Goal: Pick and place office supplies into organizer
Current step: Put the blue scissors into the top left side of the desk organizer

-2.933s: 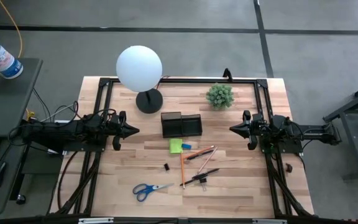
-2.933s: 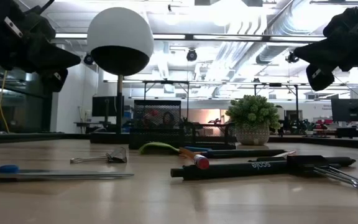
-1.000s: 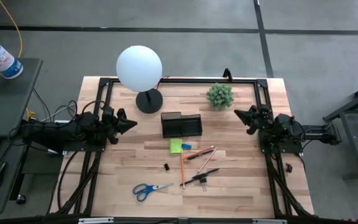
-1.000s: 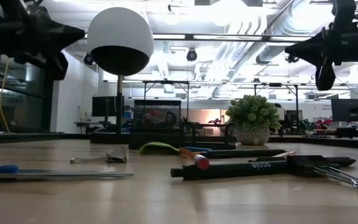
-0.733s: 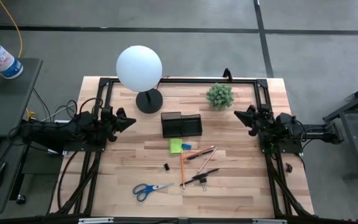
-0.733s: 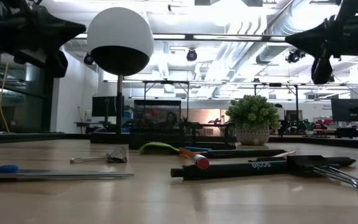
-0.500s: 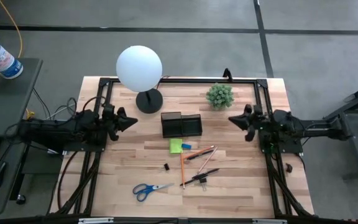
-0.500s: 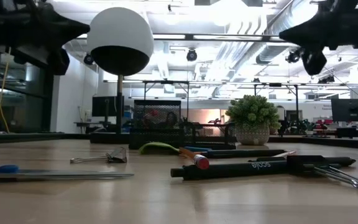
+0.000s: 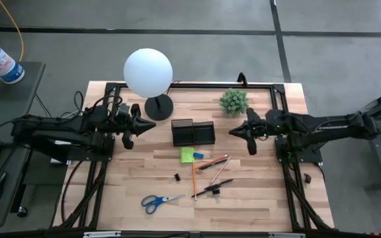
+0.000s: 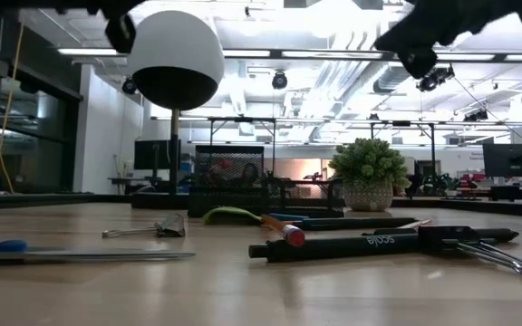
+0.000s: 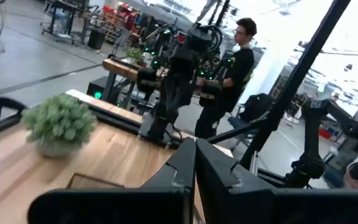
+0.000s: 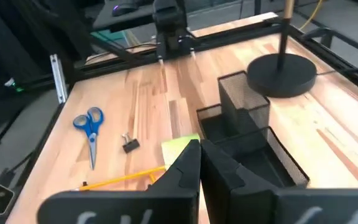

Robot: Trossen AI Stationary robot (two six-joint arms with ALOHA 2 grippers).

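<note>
Organizer (image 9: 192, 132) sits mid-table, in front of lamp base (image 9: 158, 107); supplies unmoved vs earlier. Both arms have swung inward since 0.5 s ago: left gripper (image 9: 152, 125) now beside lamp base, right gripper (image 9: 232, 131) just right of organizer, near plant (image 9: 233, 101). Both pincers pressed tight, holding nothing. Right wrist view shows organizer's mesh walls, scissors (image 12: 90, 130), clip (image 12: 128, 144), sticky pad (image 12: 180, 145). Left wrist view shows a person (image 11: 232, 74) beyond table. Arms held high, roughly level.

A white globe lamp (image 9: 148, 73) stands near a potted plant (image 9: 233, 102).
</note>
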